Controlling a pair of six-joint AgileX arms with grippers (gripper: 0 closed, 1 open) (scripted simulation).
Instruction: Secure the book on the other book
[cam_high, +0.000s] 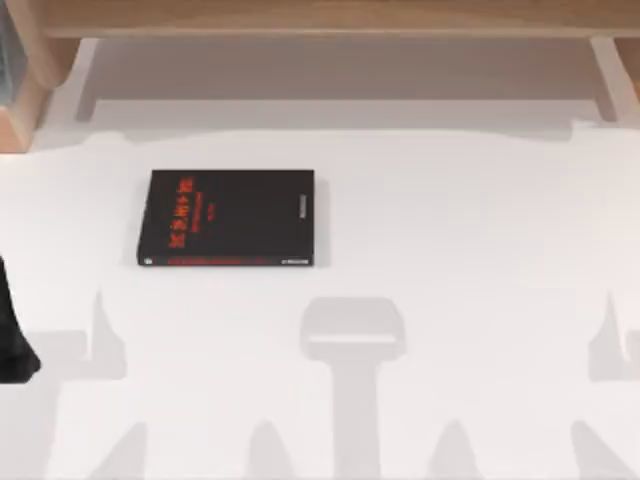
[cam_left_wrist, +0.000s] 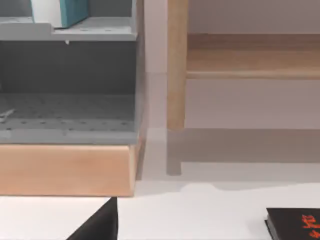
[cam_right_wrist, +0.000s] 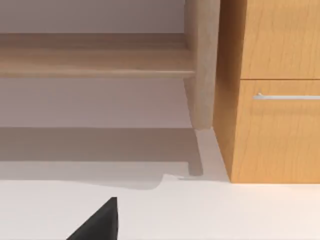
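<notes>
Top view, operator: you have one flat rectangular black book with red characters on its cover (cam_high: 228, 218) lying flat on the white desk (cam_high: 470, 230), left of the desk's middle and toward the far side. A red strip runs along its near long edge. Nothing rests on its cover and nothing touches it.

Your left arm (cam_high: 14, 330) is a dark shape at the desk's left edge, nearer than the black book and well apart from it. You cannot tell from it how that gripper stands.

Left wrist view: a dark part of the left gripper (cam_left_wrist: 97, 224) juts in low in the picture over bare desk. Only that one piece can be seen, so whether the gripper is wide or closed cannot be told, and nothing is seen in its hold. A corner of the black book lies on the desk, apart from the gripper. Beyond the desk stands a grey shelf unit (cam_left_wrist: 70, 80) on a light wooden base (cam_left_wrist: 65, 170). On its upper shelf stands an upright teal book with a white page edge (cam_left_wrist: 62, 11), cut off by the picture's border. A wooden post (cam_left_wrist: 176, 65) stands beside the unit.

Right wrist view: a dark part of the right gripper (cam_right_wrist: 97, 224) sits over bare desk; its opening cannot be told either. A wooden cabinet with a metal bar handle (cam_right_wrist: 270, 90) stands beyond.
</notes>
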